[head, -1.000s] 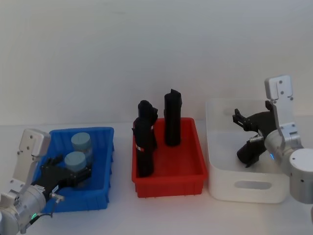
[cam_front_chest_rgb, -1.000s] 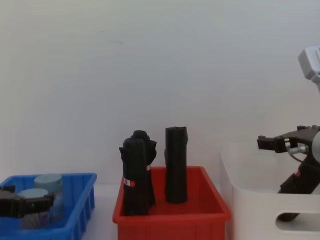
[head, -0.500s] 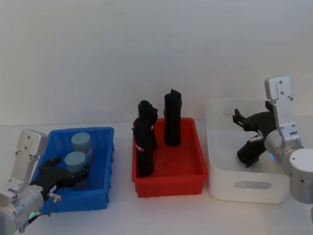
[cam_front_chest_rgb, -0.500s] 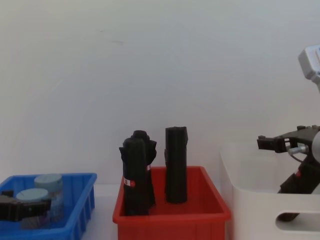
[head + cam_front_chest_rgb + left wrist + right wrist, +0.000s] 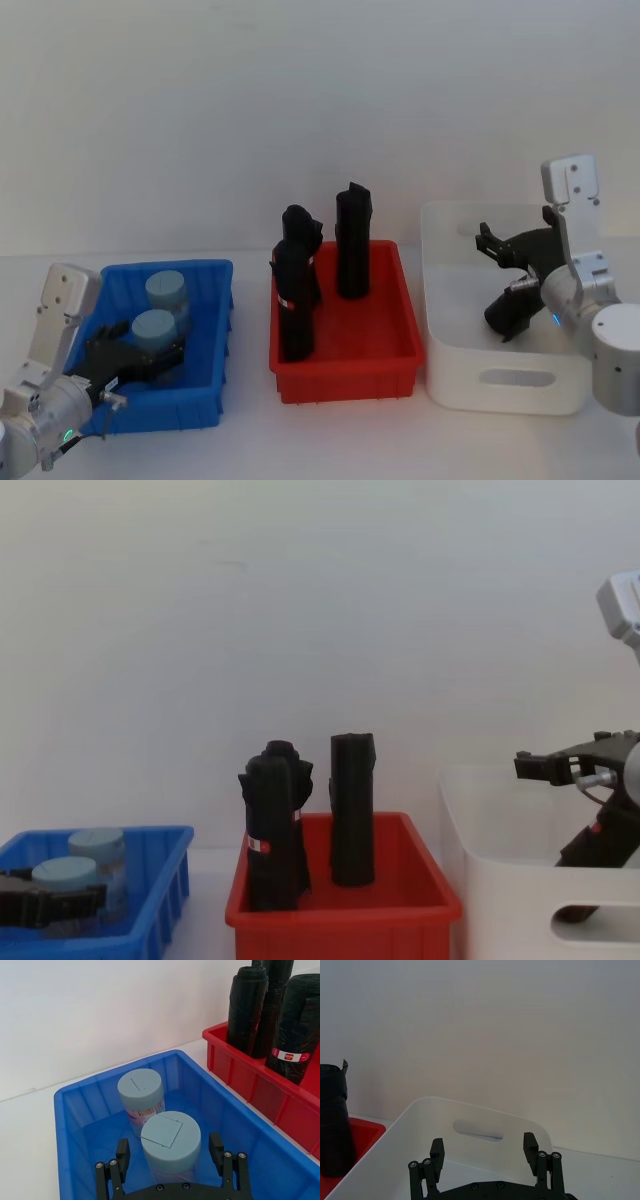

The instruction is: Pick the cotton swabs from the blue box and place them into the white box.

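Blue box [image 5: 215, 300]: open overhead; rear cotton-swab jar [image 5: 165, 290] just beside front jar [image 5: 154, 328], at 12 o'clock.
Route, 3 o'clock: black cylinders [image 5: 352, 240] upright in red bin [image 5: 345, 380].
White box [image 5: 450, 385]: right gripper [image 5: 490, 280] inside.

Two-arm bot: pale grey arms, matte black grippers.
L arm: boxy light-grey left wrist block [image 5: 66, 300] w/ small dark holes, rounded silver-grey left joint [image 5: 35, 425], tiny green LED [image 5: 66, 437]. R arm: same boxy right wrist block [image 5: 571, 182], two dark dots on its face; fat rounded grey right joints [image 5: 612, 355], small blue LED [image 5: 553, 320], silver fitting [image 5: 521, 285] nr the wrist. Left gripper [image 5: 169, 1144] & right gripper [image 5: 483, 1142]: black, angular, two flat fingers each, bright round screw heads [image 5: 99, 1165] at the finger pivots.
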### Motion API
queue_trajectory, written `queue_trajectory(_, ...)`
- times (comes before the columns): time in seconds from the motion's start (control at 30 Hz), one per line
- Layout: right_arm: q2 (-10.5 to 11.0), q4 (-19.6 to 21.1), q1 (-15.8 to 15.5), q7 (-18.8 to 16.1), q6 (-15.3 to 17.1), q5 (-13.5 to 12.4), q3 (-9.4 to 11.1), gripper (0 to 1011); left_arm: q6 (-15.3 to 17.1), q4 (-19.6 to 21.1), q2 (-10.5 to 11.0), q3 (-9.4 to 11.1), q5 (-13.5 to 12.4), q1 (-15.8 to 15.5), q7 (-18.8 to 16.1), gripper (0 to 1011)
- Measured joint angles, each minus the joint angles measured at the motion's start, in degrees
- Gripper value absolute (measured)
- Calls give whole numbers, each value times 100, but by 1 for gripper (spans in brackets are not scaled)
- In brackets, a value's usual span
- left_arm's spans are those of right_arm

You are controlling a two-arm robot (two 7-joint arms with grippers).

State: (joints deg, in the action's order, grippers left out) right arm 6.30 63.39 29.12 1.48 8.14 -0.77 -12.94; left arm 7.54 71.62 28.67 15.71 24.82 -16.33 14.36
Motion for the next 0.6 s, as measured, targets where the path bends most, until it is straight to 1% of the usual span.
queue_trajectory(0.4,0,0,0,0,0,0,0,1001,31,-266,-91,10,-146,-214,104,1000)
queue_trajectory(0.6,0,0,0,0,0,0,0,1002,51,-334,-121,16,-192,-278,142,1000)
